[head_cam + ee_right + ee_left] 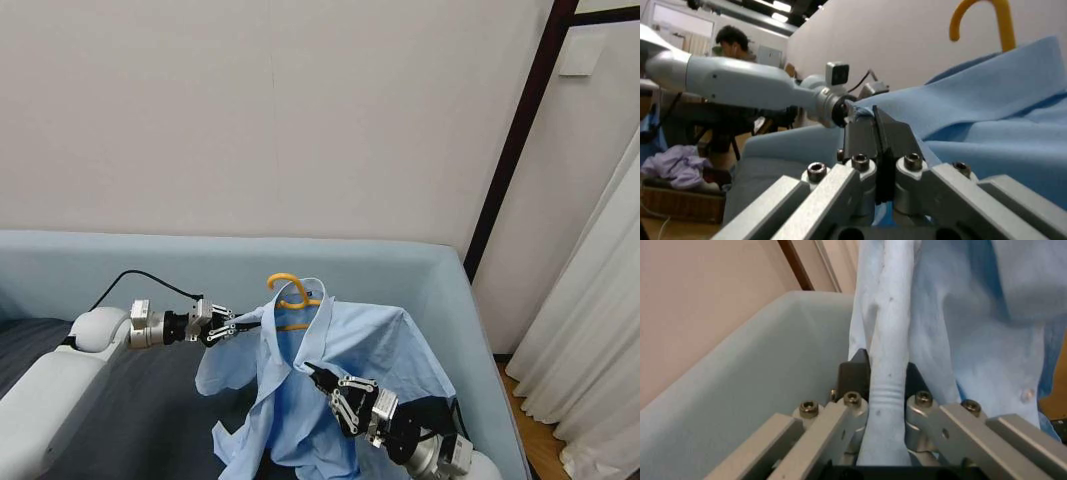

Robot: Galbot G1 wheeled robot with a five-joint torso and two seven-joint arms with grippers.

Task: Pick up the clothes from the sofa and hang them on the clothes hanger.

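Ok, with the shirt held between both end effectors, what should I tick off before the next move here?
1. Grip of the left end effector: ok, shut on a fold of the shirt.
2. Grip of the right end effector: ok, shut on the shirt's front edge.
3. Hook of the hanger free above the collar: ok.
4. Hanger arms seated in the shirt's shoulders: cannot tell, fabric covers them.
5. Shirt hem clear of the sofa: cannot tell, the hem runs off the head view's lower edge.
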